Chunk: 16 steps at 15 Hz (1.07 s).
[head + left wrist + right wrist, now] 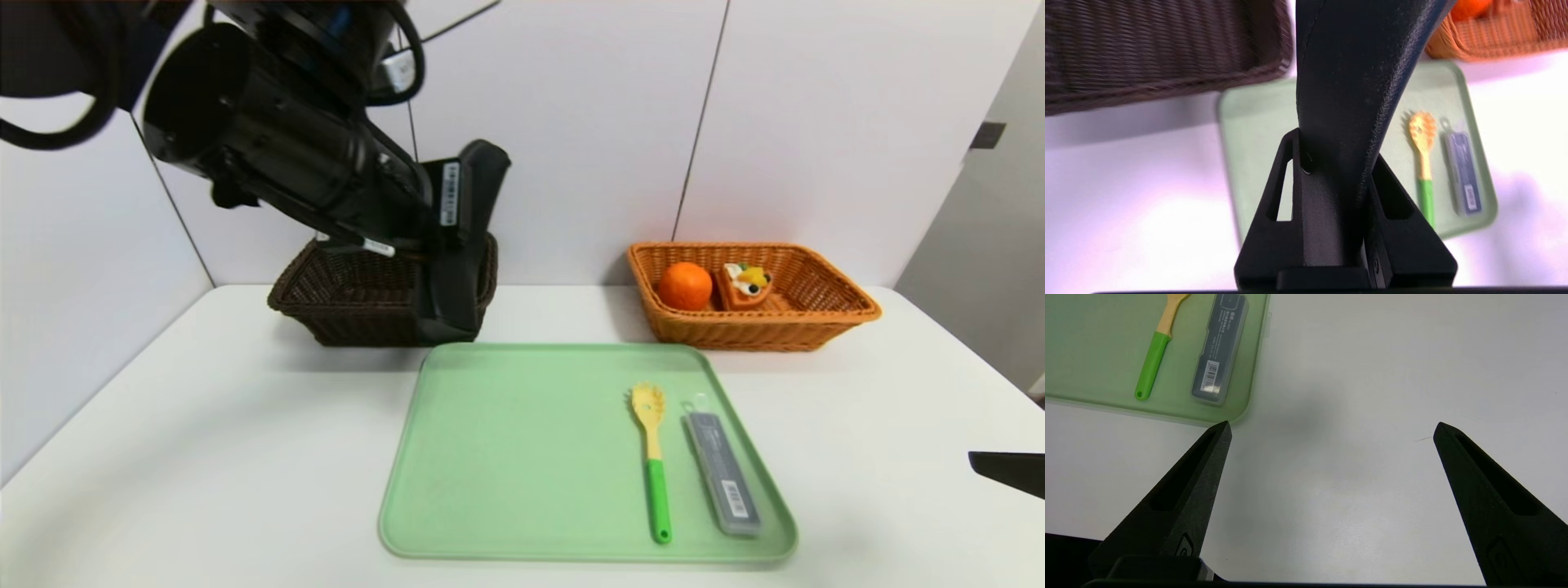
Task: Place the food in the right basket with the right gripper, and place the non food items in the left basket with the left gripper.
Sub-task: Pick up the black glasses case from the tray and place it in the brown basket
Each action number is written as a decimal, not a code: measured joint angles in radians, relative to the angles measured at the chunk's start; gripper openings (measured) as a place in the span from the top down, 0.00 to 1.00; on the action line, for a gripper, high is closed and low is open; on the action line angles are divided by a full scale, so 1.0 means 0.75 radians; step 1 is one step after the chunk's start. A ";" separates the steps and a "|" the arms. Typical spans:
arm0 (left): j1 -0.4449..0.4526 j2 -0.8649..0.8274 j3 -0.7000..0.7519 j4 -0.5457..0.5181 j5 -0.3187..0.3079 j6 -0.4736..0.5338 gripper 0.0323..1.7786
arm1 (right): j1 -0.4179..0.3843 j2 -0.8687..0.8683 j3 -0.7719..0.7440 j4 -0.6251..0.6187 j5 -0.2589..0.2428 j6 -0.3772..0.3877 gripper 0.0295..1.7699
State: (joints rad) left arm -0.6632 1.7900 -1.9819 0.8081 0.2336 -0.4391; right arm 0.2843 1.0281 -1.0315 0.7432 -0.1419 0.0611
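Note:
My left gripper [412, 241] is shut on a black curved object [461, 245] with a white label and holds it upright in front of the right end of the dark brown left basket [343, 310]. In the left wrist view the black fingers [1284, 175] clamp the black object [1347, 102] from both sides. The orange right basket [816, 327] holds an orange [684, 286] and a toy cake slice [747, 286]. My right gripper [1331, 428] hangs open over bare table by the tray's near right corner and holds nothing; only its tip [1008, 472] shows in the head view.
A green tray [522, 457] lies in the middle of the white table. On its right side lie a yellow spoon with a green handle [651, 449] and a grey flat case [721, 474]. White walls stand behind the baskets.

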 joint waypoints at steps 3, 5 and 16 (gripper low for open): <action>0.193 -0.036 0.000 -0.029 -0.005 0.054 0.78 | -0.001 0.009 0.012 -0.069 0.000 0.000 0.04; 0.311 -0.022 0.000 -0.070 -0.006 0.079 0.78 | -0.001 0.011 0.041 -0.148 -0.001 -0.001 0.03; 0.536 0.332 0.001 -0.364 -0.011 -0.441 0.79 | -0.001 -0.009 0.132 -0.166 0.000 -0.004 0.03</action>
State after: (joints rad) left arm -0.2615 2.0387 -1.9815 0.5349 0.2251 -0.7696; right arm 0.2832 1.0217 -0.9328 0.6189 -0.1419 0.0581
